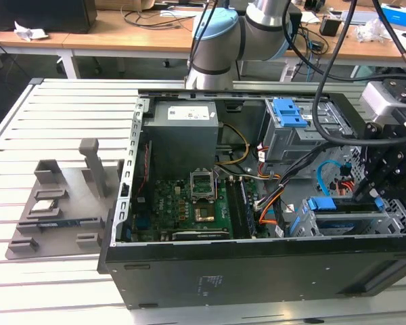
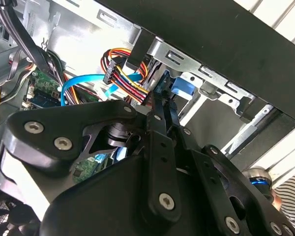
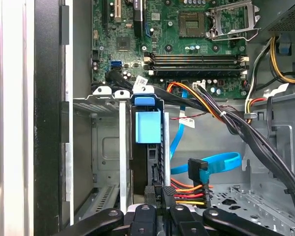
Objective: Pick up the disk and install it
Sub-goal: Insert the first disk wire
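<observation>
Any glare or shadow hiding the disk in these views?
First wrist view: the disk is evenly lit, the slot under it in deep shadow. Second wrist view: the gripper is a dark mass in front, and the bright strip beyond the case washes out. Exterior view: even light, no glare.

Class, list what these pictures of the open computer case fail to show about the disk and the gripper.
- Silver hard drive in its blue plastic carrier, first wrist view: stands edge-on between bay walls, so its label is hidden.
- Black gripper: the picture's edge cuts its body off.
- Second wrist view: the gripper's linkage hides the disk's seating.
</observation>
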Controlling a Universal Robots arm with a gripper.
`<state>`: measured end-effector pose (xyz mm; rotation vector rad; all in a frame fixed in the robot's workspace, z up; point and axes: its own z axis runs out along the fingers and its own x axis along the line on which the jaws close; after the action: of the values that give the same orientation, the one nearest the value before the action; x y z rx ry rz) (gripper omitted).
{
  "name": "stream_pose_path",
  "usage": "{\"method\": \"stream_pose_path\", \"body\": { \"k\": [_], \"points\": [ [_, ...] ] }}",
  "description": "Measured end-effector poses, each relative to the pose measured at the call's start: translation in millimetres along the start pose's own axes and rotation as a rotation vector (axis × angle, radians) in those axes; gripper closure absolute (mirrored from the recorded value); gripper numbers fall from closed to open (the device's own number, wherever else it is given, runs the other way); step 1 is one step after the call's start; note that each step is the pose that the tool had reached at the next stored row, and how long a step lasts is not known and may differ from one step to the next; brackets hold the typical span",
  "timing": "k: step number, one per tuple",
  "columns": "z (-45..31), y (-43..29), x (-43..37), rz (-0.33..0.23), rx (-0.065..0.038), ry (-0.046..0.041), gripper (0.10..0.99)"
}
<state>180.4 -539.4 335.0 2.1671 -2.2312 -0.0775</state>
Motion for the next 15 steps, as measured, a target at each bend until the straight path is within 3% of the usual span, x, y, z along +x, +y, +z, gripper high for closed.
{"method": "stream_pose_path", "body": {
  "k": [1, 2, 4, 9, 10, 15],
  "points": [
    [0.8, 0.1, 0.2, 0.0, 0.0, -0.0018, 0.918],
    [0.3, 0.0, 0.4, 0.0, 0.0, -0.0006, 0.839],
    [-2.0, 0.2, 0.4, 0.0, 0.0, -0.0001, 0.839],
    [-25.5, 1.6, -2.8, 0.0, 0.0, 0.0006, 0.851],
    [-32.6, 2.0, -3.5, 0.0, 0.0, 0.0008, 0.98],
    [-52.4, 3.1, -3.9, 0.0, 0.0, 0.0007, 0.98]
  ]
}}
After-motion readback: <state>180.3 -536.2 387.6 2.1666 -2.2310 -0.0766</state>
